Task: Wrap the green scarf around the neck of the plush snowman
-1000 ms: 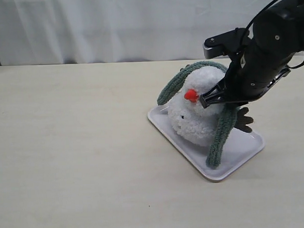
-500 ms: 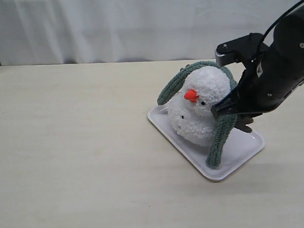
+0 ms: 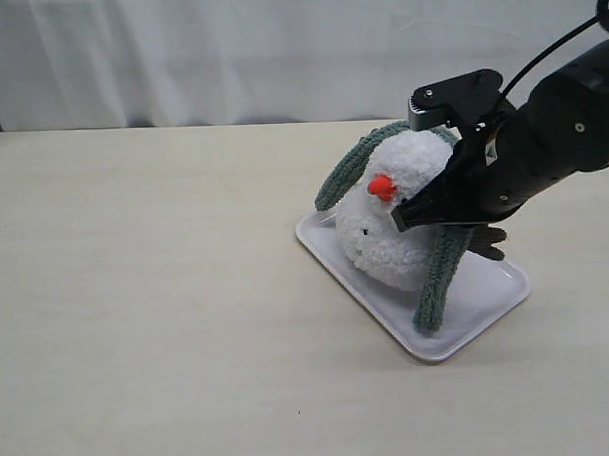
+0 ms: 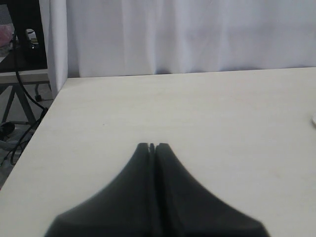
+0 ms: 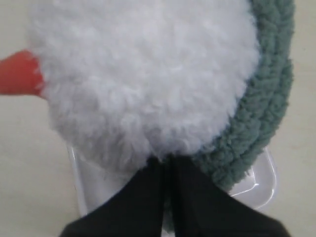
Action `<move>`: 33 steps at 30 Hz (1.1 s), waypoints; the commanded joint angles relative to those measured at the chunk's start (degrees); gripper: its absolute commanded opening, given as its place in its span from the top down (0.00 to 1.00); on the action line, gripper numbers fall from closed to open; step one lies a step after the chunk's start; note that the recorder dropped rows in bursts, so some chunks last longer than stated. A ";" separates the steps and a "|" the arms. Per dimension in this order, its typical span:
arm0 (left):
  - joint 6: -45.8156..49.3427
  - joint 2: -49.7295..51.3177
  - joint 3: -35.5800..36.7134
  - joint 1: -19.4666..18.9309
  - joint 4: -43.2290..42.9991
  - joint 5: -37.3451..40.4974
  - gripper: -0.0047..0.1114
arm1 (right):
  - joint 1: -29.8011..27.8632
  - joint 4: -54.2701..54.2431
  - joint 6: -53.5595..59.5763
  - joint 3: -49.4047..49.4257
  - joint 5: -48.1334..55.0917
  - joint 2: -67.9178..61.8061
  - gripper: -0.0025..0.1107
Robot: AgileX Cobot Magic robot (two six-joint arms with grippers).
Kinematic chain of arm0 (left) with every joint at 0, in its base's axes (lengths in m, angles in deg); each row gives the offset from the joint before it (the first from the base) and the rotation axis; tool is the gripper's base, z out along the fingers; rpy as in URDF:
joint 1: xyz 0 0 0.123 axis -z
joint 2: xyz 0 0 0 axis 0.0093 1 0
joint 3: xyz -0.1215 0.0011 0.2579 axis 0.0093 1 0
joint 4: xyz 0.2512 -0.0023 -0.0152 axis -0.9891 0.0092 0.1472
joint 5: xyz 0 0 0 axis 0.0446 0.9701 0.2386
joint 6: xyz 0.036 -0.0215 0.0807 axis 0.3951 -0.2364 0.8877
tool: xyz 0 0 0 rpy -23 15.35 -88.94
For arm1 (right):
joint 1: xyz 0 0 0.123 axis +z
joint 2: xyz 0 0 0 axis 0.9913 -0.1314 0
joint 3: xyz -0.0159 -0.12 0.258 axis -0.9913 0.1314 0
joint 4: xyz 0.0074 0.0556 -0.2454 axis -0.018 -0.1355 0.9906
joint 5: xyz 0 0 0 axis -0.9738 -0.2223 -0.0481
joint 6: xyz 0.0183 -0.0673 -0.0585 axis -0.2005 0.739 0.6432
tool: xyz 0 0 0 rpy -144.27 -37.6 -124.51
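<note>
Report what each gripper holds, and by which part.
Left gripper: nothing, jaws shut. Right gripper: shut, tips pressed into the plush snowman beside the green scarf; whether fluff is pinched cannot be told.

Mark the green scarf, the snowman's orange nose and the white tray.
Fuzzy sage-green fleece scarf (image 3: pixel 435 283), exterior view, on its hanging end.
White plush snowman's orange nose (image 3: pixel 382 186), exterior view, nose middle.
White rectangular tray (image 3: pixel 484 282), exterior view, bare floor.
</note>
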 commanded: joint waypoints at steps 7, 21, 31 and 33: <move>-0.11 -0.10 0.21 -0.31 0.07 -0.62 0.96 | -0.01 2.26 0.47 0.04 2.15 -1.11 0.94; -0.11 -0.10 0.21 -0.31 0.07 -0.62 0.96 | -0.01 3.73 0.47 0.38 4.93 5.22 0.94; -0.11 -0.10 0.21 -0.31 0.07 -0.62 0.96 | -0.01 5.47 0.19 4.02 0.36 0.74 0.94; -0.11 -0.10 0.21 -0.31 0.07 -0.62 0.96 | -0.01 5.11 0.06 4.02 -3.49 -0.52 0.94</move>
